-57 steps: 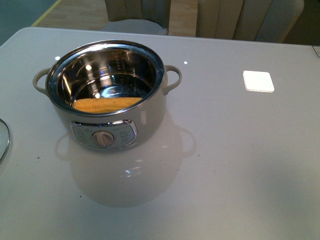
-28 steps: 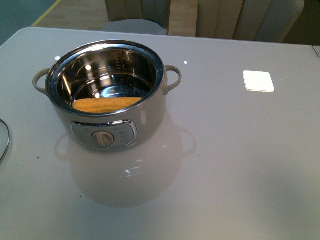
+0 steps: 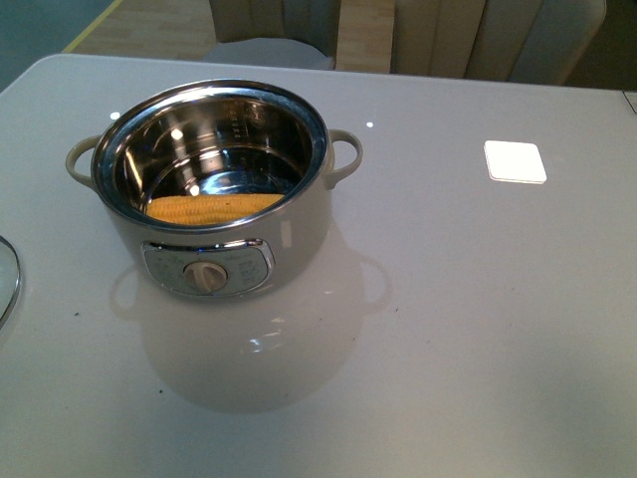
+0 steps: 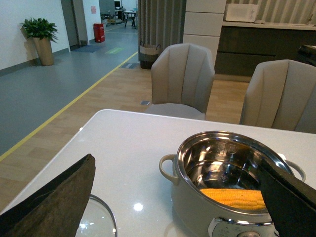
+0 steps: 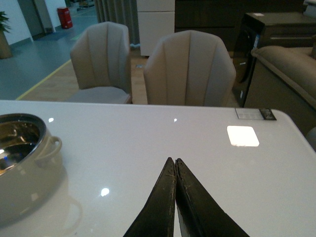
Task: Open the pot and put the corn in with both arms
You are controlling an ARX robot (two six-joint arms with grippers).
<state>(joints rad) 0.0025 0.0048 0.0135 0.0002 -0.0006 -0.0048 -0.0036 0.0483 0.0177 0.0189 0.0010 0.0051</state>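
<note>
Nothing legible anywhere; faint embossed level markings on the inner steel wall of the pot (image 3: 214, 169), too small and glare-washed to read in the front view, equally unreadable in the left wrist view; small print around the beige dial (image 3: 206, 277) on the silver front panel, blurred beyond reading; a dark label strip (image 5: 255, 114) at the far corner of the table (image 5: 148, 143) in the right wrist view, pale marks on it, too small to make out; a small pinkish sign (image 4: 94, 9) on the distant wall in the left wrist view, unreadable.
</note>
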